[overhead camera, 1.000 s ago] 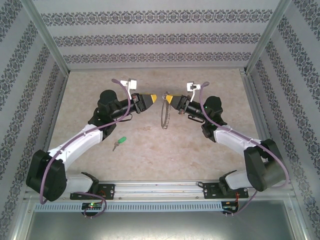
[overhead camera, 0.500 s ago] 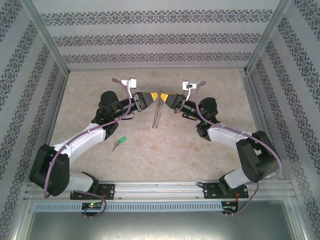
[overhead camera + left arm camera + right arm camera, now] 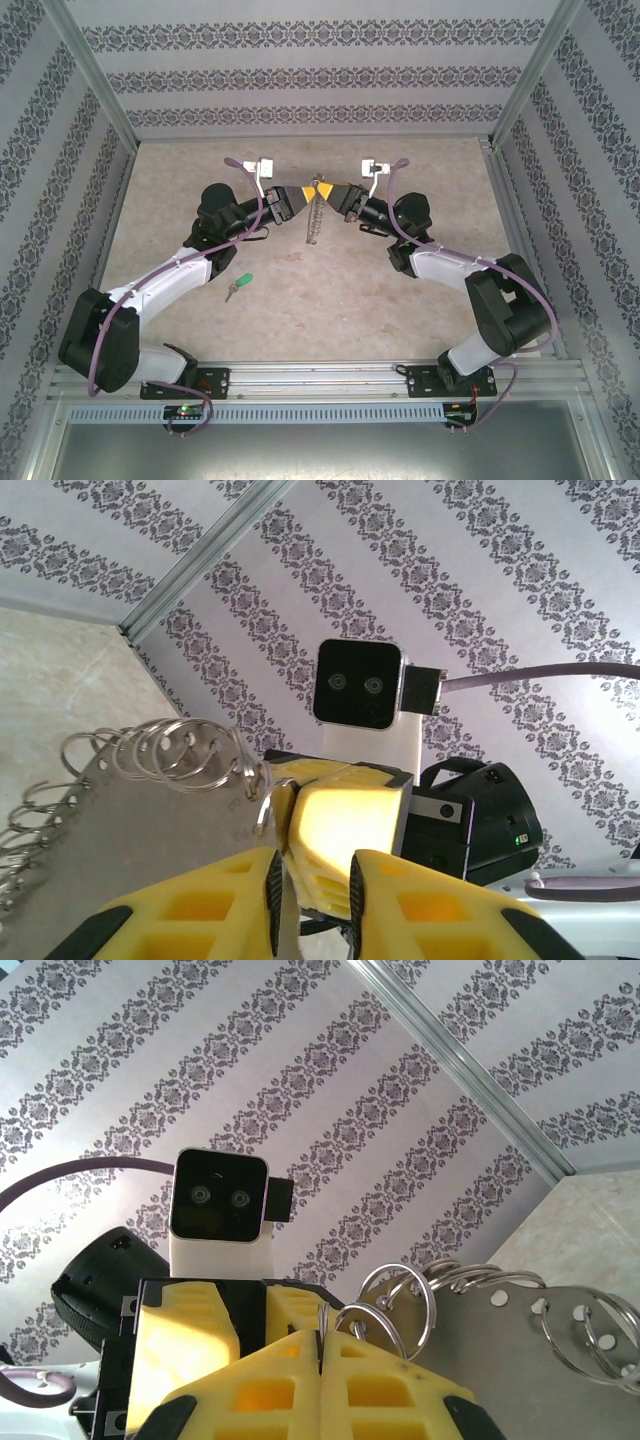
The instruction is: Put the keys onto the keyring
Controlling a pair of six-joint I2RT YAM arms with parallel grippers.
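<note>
1. The green-headed key (image 3: 240, 284) lies flat on the bench (image 3: 330, 310). It looks light and rigid, probably best pinched by its plastic head.
2. Farther back, the right end effector (image 3: 322, 1345) is clamped on the keyring (image 3: 313, 222) at its rim. The keyring is thin and stiff, likely slippery, and dangles free.
3. The left end effector (image 3: 315, 885) has its jaws apart at that rim.

I work in a robot test cell, a lab rig rather than a home. My left arm (image 3: 165, 275) and right arm (image 3: 450, 268) are bolted to an aluminium rail (image 3: 320, 378) at the near edge of a beige, stone-patterned surface (image 3: 330, 310). Walls (image 3: 320, 75) papered in grey damask stripes box it in on three sides, framed by bare metal posts (image 3: 95, 75). A slotted cable duct (image 3: 320, 412) runs below the rail.
</note>
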